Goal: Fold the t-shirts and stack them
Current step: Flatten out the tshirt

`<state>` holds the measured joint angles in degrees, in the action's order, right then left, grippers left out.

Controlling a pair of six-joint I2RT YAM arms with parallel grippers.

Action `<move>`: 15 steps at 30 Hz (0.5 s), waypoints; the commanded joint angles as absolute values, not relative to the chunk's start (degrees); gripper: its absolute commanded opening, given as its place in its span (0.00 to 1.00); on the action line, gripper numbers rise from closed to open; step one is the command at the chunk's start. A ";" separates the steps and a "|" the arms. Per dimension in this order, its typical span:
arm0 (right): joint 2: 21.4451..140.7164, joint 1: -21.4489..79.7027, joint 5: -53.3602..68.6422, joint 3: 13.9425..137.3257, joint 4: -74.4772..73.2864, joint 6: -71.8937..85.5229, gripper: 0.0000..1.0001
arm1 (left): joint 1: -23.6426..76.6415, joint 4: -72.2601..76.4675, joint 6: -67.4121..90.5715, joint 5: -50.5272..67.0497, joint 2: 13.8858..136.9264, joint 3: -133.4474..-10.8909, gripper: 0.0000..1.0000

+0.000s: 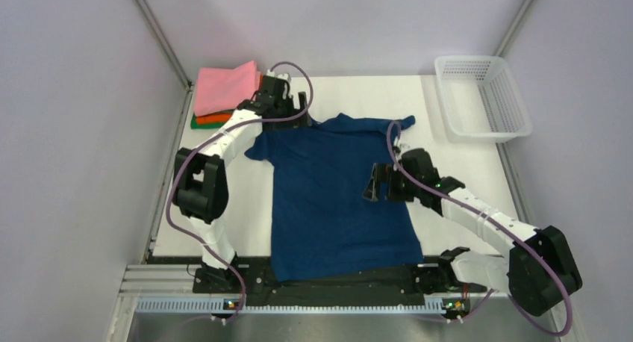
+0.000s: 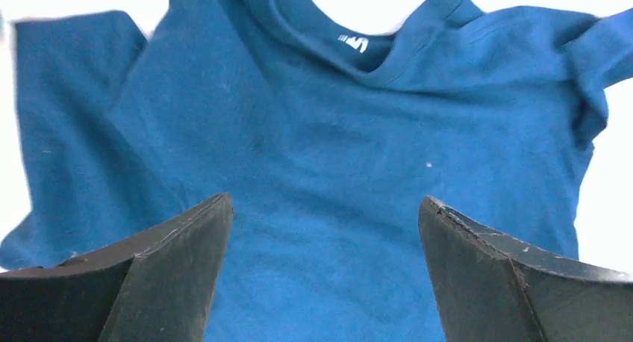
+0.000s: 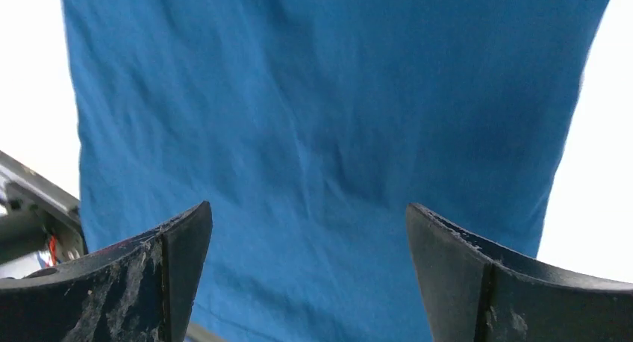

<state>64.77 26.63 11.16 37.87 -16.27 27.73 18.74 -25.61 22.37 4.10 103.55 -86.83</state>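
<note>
Lying flat mid-frame in the top view: navy t-shirt, collar toward the top, hem draped over the near edge of the table at the bottom. One sleeve is spread at left, the other bunched at upper right. The folded stack sits in the upper left corner, pink on top, orange then green under it. Released: left gripper, jaws wide with nothing between them, by the shirt's upper-left shoulder, just beside the stack. Same for right gripper, wide and empty over the shirt's right side. White mesh basket upper right, apart from the shirt.
</note>
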 commanded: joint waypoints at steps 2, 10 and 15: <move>68.80 28.13 15.32 31.09 -7.91 36.58 0.99 | 18.38 -26.23 24.54 7.43 112.03 -88.31 0.99; 89.19 23.58 1.90 42.67 -8.29 35.05 0.99 | 18.19 -26.97 31.03 2.73 114.20 -83.01 0.98; 102.18 18.47 1.89 56.93 -10.47 30.17 0.99 | 20.22 -17.15 42.07 10.67 105.30 -65.83 0.97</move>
